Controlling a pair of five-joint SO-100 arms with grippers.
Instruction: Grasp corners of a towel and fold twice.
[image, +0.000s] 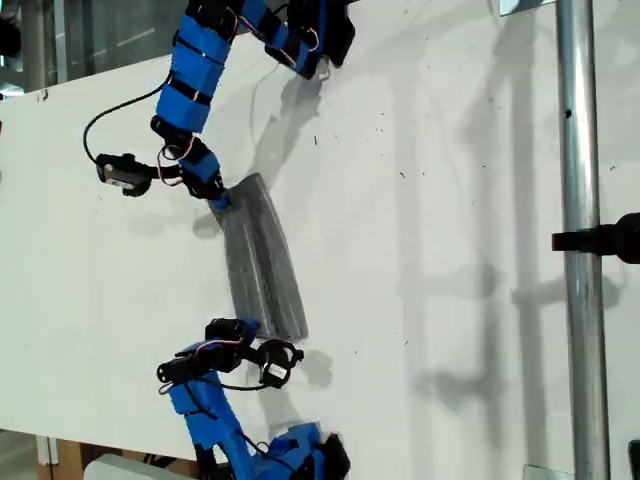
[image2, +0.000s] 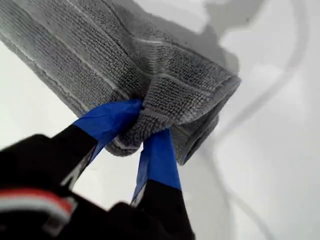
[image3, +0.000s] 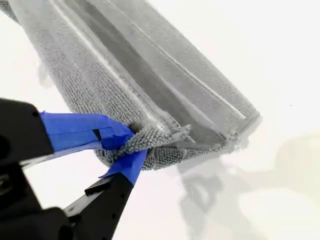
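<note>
The grey striped towel (image: 262, 260) is held up over the white table (image: 450, 250) as a narrow folded strip. It runs from upper left to lower right in the exterior view. My first gripper (image: 222, 203) is at its upper end, shut on a bunched corner (image2: 150, 117) between blue-taped fingers (image2: 107, 120). The towel (image2: 100, 50) stretches away from that gripper (image2: 142, 117). At the strip's lower end my second gripper (image: 250, 325) is shut on the other corner (image3: 150, 137). Stacked layers of the towel (image3: 150, 65) show beyond that gripper (image3: 132, 140).
A metal pole (image: 580, 240) with a black clamp (image: 605, 238) stands at the exterior view's right. Both blue arms reach in from that view's left, one from above (image: 195, 70) and one from below (image: 210, 410). The table's edge runs along the lower left.
</note>
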